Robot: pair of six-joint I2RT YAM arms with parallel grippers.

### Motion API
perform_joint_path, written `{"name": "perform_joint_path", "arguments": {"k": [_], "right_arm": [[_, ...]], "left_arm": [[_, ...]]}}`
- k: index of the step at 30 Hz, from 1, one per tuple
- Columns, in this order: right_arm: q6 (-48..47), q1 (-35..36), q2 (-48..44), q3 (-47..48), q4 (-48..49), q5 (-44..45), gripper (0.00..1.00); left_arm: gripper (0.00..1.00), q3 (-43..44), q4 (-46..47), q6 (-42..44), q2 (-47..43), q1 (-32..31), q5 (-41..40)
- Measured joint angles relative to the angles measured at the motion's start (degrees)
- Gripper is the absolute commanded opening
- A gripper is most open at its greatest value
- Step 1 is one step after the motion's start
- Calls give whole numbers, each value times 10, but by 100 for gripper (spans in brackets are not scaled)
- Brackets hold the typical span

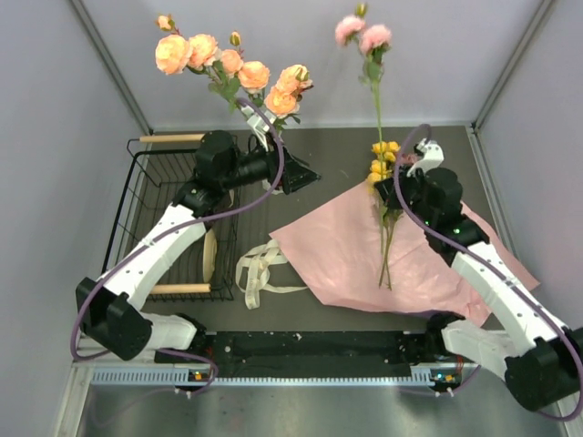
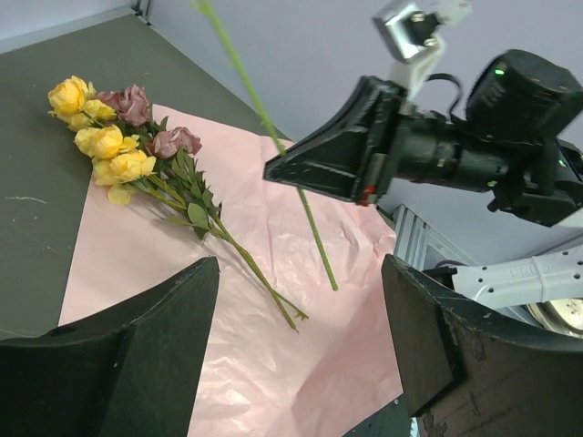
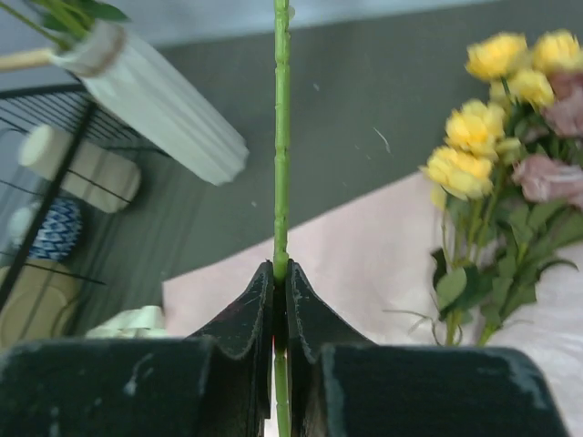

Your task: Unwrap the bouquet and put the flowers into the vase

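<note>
My right gripper [image 3: 281,273] is shut on the green stem [image 3: 281,137] of a pink rose. It holds the rose upright above the paper, with the blooms [image 1: 363,35] high up. The unfolded pink wrap [image 1: 346,255] lies flat, and yellow and mauve flowers [image 2: 114,137] lie on it beside that gripper [image 1: 393,193]. The white ribbed vase [image 3: 164,100] stands by the basket and holds peach roses [image 1: 228,64]. My left gripper [image 2: 301,337] is open and empty near the vase, facing the paper.
A black wire basket [image 1: 137,209] at the left holds a beige cup [image 3: 82,168] lying on its side and a blue-patterned bowl [image 3: 50,228]. The cream ribbon [image 1: 260,269] lies loose between the basket and the paper. Grey walls close in the back and both sides.
</note>
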Motion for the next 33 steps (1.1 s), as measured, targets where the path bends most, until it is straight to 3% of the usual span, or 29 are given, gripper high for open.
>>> {"name": "perform_joint_path", "arguments": {"k": [8, 25, 28, 33], "right_arm": [[15, 0, -102, -70, 115, -107, 0], [38, 12, -144, -90, 187, -268, 0], [38, 20, -150, -94, 190, -280, 0], [27, 35, -150, -94, 188, -288, 0]], "left_arm": [[75, 30, 15, -30, 28, -2, 11], [76, 149, 154, -148, 174, -47, -19], [70, 158, 169, -161, 178, -47, -21], [42, 181, 180, -167, 180, -47, -23]]}}
